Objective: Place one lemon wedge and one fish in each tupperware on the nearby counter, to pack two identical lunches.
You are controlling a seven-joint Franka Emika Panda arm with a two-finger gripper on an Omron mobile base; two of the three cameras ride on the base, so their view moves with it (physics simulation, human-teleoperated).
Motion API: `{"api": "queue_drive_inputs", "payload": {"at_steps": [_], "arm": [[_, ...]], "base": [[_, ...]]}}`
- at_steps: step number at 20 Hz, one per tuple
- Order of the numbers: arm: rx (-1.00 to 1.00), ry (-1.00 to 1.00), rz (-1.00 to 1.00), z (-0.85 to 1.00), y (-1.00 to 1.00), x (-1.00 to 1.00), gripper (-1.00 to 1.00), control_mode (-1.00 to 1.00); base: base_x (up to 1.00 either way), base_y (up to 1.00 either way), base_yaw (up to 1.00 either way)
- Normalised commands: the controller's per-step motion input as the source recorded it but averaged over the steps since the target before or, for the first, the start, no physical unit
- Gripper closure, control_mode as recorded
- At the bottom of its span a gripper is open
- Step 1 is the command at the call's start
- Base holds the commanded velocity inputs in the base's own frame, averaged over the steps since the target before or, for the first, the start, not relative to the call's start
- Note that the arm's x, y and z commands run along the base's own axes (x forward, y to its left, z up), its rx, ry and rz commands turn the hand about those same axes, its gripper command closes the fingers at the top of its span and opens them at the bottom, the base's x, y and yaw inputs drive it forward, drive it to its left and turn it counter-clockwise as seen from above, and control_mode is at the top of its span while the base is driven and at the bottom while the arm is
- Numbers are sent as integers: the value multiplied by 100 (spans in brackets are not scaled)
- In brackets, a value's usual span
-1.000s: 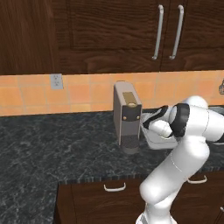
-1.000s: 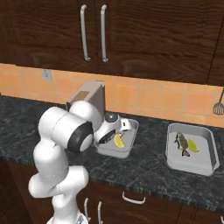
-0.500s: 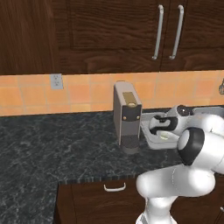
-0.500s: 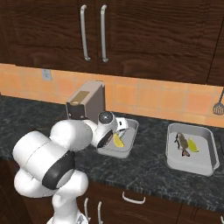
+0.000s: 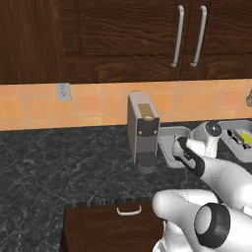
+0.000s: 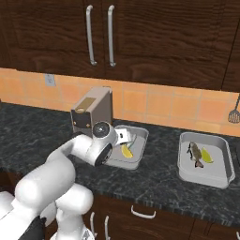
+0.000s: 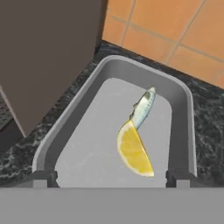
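Observation:
My gripper [image 7: 111,178] hangs open over the left tupperware [image 7: 109,65], nothing between its fingertips [image 7: 43,178]. In that tray a small silver fish [image 7: 143,107] lies with its tail end against a yellow lemon wedge [image 7: 133,151]. From the right base view, the same tupperware [image 6: 136,161] sits beside the coffee machine, its lemon wedge [image 6: 126,151] showing under my hand. The other tupperware [image 6: 206,180] further right on the counter [image 6: 28,122] holds a fish [image 6: 194,153] and a lemon wedge [image 6: 207,156].
A tall grey coffee machine [image 6: 91,115] stands right against the left tray's left side, close to my hand. Orange tiled wall and dark cabinets rise behind. A spatula [image 6: 234,115] hangs at the far right. Open counter [image 5: 59,152] stretches left.
The jaws have gone from nearly shut to wide open over the left tray. The arm's elbow has swung down and out toward the cameras while the hand stayed there.

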Motion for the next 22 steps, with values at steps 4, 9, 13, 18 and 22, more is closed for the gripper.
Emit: {"api": "queue_drive_inputs", "payload": {"at_steps": [4, 9, 13, 18, 22], "arm": [[-4, -30, 0, 7, -37, -40, -100, -100], [0, -15, 0, 2, -63, -35, -100, -100], [0, 0, 0, 0, -56, -12, -100, -100], [-1, 0, 0, 0, -58, -18, -100, -100], [-2, 0, 3, 0, -61, -39, -100, -100]], "base": [[0, 0, 0], [0, 0, 0], [0, 0, 0], [0, 0, 0], [0, 0, 0]]}}
